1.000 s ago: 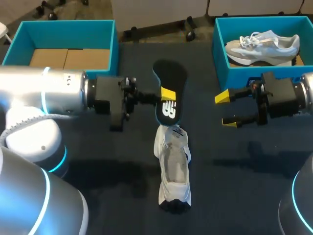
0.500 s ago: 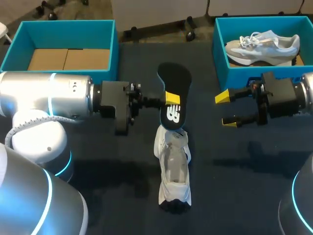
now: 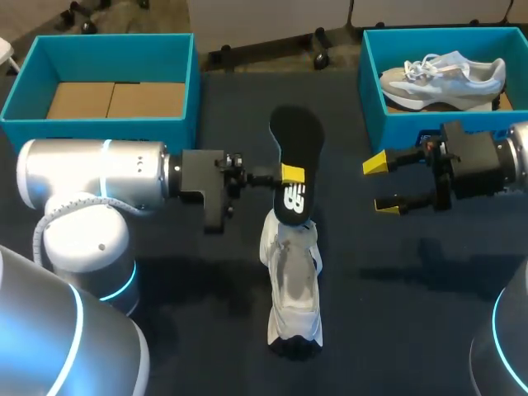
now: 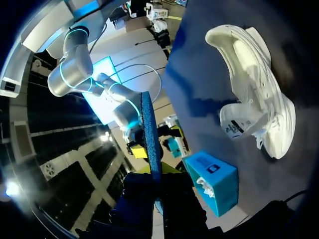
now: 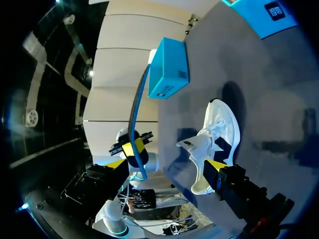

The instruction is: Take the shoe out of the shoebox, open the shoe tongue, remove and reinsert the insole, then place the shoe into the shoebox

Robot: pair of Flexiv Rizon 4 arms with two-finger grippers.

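Left end effector (image 3: 289, 175), clamped on the insole (image 3: 295, 136), has shifted rightward above the shoe (image 3: 293, 289); right end effector (image 3: 381, 185) remains spread, empty.

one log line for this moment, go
left tool shut on insole | insole out, lower end by shoe tongue | shoe on table | right tool open, empty

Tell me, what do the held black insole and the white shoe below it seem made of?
The insole: probably thin foam with a matte black fabric top; edge-on it looks slim and blue. The white shoe: apparently matte textile mesh; its opening looks grainy, cloth-like.
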